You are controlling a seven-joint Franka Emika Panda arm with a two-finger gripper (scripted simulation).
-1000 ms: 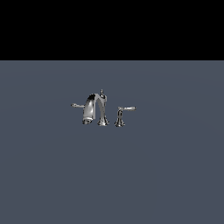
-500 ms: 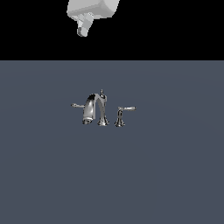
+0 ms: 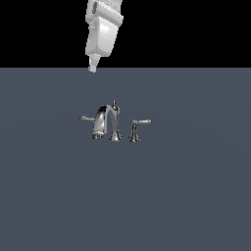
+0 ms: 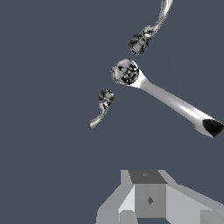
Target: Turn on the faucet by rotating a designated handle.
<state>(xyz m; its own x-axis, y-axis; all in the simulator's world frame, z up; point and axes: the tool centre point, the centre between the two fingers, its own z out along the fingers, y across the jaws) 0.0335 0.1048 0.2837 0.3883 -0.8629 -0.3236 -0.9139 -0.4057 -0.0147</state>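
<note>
On the flat slate-grey worktop (image 3: 59,196) stands the mirror-chrome faucet (image 3: 110,122), its slim round-tipped handle (image 3: 87,118) at nine o'clock of the arched spout. High above, at twelve o'clock, hangs the blocky white gripper (image 3: 92,68); whether its jaws are parted I cannot tell.

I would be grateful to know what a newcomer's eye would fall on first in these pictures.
First the shiny chrome faucet, standing alone in the middle of the dark grey floor, its arched spout curving down toward the exterior view's left. Next the white gripper, hanging well above and apart from it, against the black background. The handle it must turn sticks out on the spout-mouth side, untouched.
</note>
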